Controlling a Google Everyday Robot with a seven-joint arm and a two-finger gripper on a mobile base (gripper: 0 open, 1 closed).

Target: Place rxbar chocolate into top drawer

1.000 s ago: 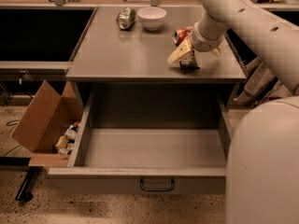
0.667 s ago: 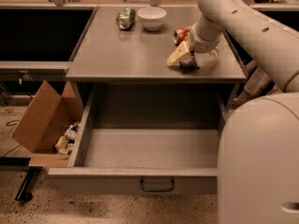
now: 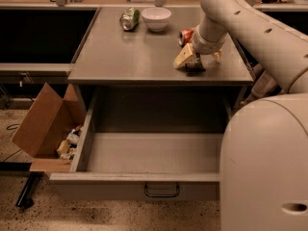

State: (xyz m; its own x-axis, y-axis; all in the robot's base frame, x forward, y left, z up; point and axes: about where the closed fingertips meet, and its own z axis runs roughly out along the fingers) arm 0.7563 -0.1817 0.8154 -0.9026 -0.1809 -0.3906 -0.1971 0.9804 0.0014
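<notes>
The rxbar chocolate [image 3: 195, 68] is a small dark bar lying on the grey table top near its right front edge. My gripper [image 3: 198, 60] is down over it, open, with one cream finger [image 3: 182, 58] to the bar's left and the other [image 3: 217, 56] to its right. The bar rests on the table between them. The top drawer [image 3: 144, 183] is pulled fully out below the table top. It is a wide grey metal drawer, its inside is bare, and a dark wire handle [image 3: 161, 191] sits on its front panel.
A crushed orange-red can [image 3: 185, 35] lies just behind the gripper. A white bowl [image 3: 156, 18] and a green can [image 3: 129, 19] are at the back of the table top [image 3: 125, 57]. A brown cardboard box [image 3: 45, 121] with litter sits on the floor at the left. My robot body [image 3: 264, 167] fills the lower right.
My arm has shifted a little. The gripper stays over the bar. The drawer has not moved.
</notes>
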